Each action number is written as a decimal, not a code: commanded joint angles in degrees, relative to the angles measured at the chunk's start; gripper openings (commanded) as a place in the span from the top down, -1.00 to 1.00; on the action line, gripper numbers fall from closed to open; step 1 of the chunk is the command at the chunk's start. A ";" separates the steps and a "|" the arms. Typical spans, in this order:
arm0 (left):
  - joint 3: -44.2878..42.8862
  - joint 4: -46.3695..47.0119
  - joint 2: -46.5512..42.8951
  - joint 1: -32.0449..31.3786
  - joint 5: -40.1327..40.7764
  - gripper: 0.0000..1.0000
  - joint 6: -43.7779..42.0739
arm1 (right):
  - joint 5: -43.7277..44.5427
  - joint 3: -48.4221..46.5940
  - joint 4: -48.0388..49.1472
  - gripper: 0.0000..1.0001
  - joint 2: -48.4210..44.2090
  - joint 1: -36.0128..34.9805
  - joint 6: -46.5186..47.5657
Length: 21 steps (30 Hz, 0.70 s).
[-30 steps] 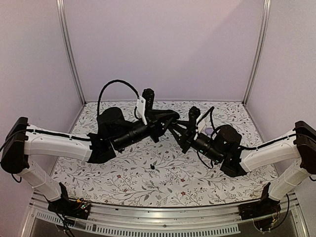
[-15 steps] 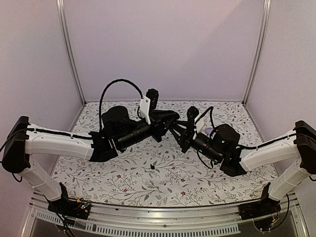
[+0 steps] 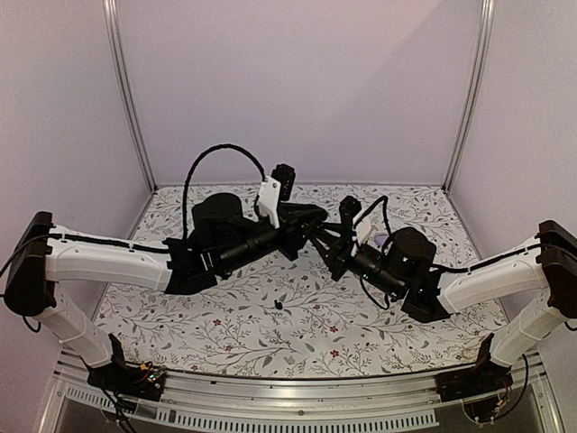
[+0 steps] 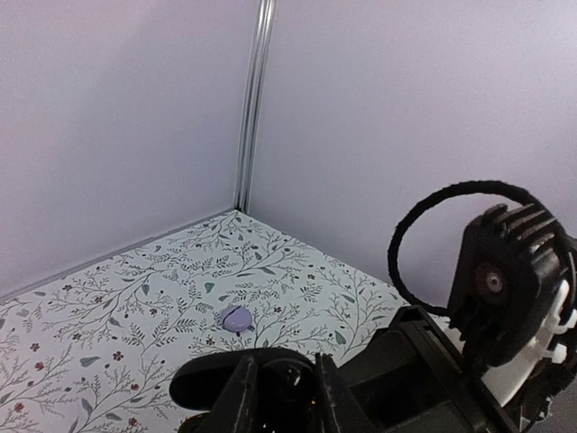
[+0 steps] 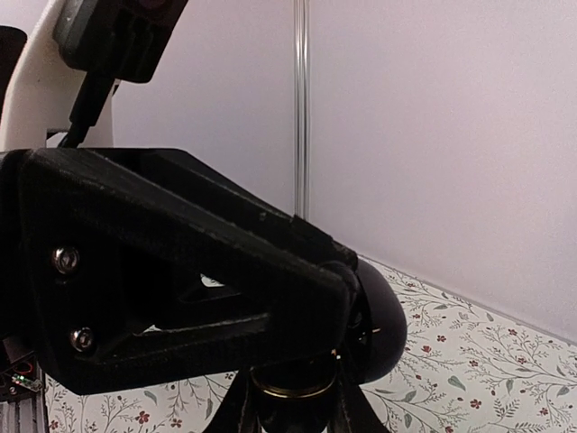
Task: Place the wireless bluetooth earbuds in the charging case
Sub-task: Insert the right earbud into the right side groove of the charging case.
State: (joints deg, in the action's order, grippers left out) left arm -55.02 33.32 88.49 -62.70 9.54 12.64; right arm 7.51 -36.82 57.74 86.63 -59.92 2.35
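1. while the right gripper [image 5: 293,408] is clamping hard on what i'm reading as the charging case [image 5: 370,320], up off the cloth [image 3: 225,334], the left gripper [image 4: 284,374] is crowding in against it; i cannot tell whether its nearly closed fingers [image 4: 245,397] are pinching anything.
2. one earbud [image 3: 279,306] is lying loose at 7 o'clock of the pair.
3. a skewed push could be twisting the case out of that grip.

Floral-clothed table [image 3: 225,334]; one earbud [image 3: 278,306], lavender piece [image 4: 236,317].
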 commanded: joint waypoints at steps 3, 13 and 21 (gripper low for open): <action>1.45 -10.27 0.71 -0.33 3.94 0.53 1.02 | -0.30 -1.18 11.19 1.00 -4.51 -0.81 -0.40; 1.05 -10.19 0.32 -0.32 0.82 0.31 -0.30 | -0.56 -1.76 11.45 1.00 -3.70 -0.81 -0.42; 0.66 -9.99 -3.71 -0.37 -4.95 0.06 -4.85 | -1.01 -1.06 11.39 1.00 -2.26 -0.77 -0.31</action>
State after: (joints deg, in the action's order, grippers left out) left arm -55.02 30.15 86.35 -62.59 10.37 10.94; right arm 7.92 -36.80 59.35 86.21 -60.01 2.35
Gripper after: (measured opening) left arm 0.447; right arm 0.198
